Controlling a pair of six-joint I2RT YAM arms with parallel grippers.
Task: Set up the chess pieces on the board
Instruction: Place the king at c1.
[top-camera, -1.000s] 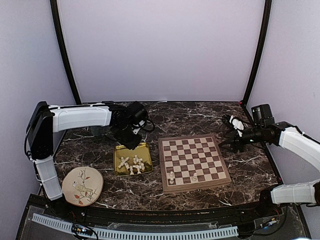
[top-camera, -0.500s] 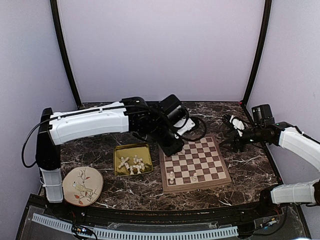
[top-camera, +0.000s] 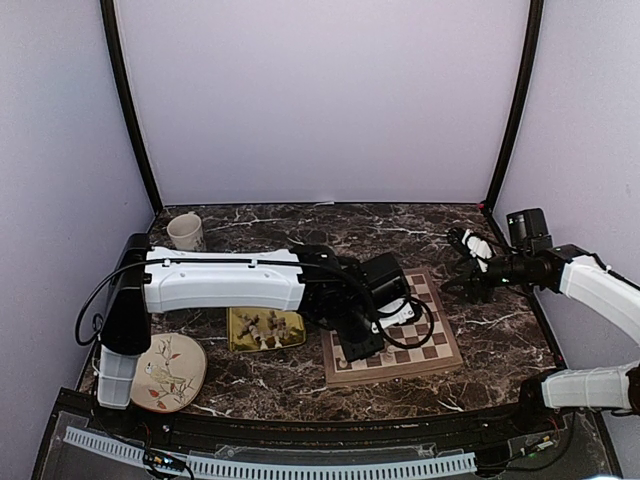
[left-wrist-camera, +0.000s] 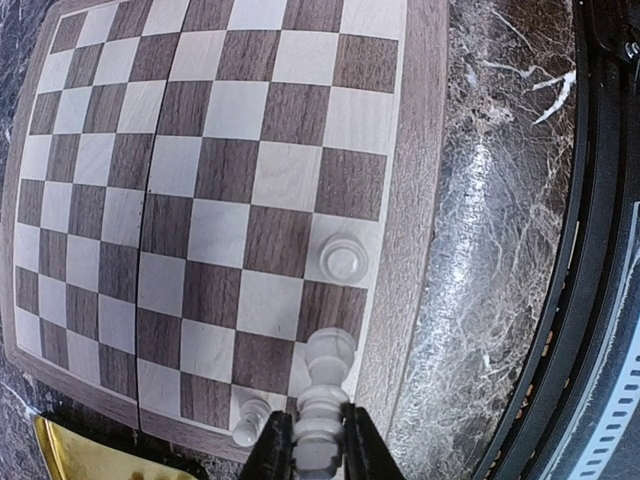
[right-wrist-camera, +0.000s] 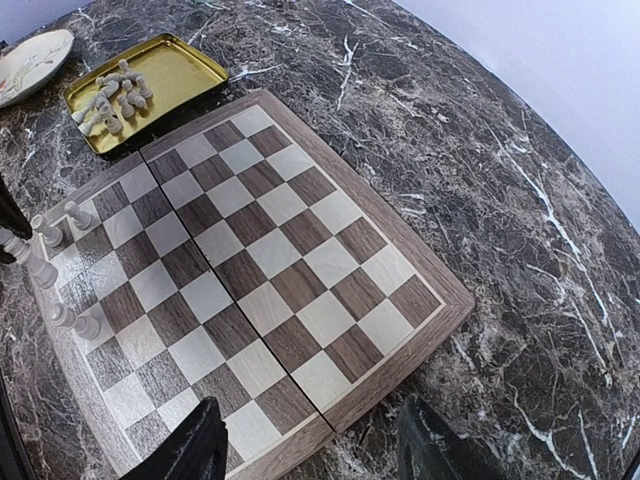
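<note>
The board (top-camera: 440, 345) lies right of centre on the marble table. My left gripper (top-camera: 362, 345) is over its near-left corner. In the left wrist view it (left-wrist-camera: 318, 445) is shut on a tall cream chess piece (left-wrist-camera: 325, 385), held just above the edge squares of the board (left-wrist-camera: 230, 150). A pawn (left-wrist-camera: 343, 260) and a smaller piece (left-wrist-camera: 250, 420) stand close by on the board. Several more chess pieces (top-camera: 270, 325) lie in the gold tray (top-camera: 235, 335). My right gripper (top-camera: 470, 270) is open and empty, above the board's far-right corner (right-wrist-camera: 310, 440).
The round bird plate (top-camera: 165, 372) sits at the near left and a cream mug (top-camera: 186, 232) at the back left. The left arm stretches across the tray and the board's left side. The right wrist view shows the board (right-wrist-camera: 270, 250) and the tray (right-wrist-camera: 180, 60).
My left arm has swung from over the gold tray rightward and nearer, to the board's near-left corner, with a piece in its jaws. The mug has come into view. The right arm has hardly moved.
</note>
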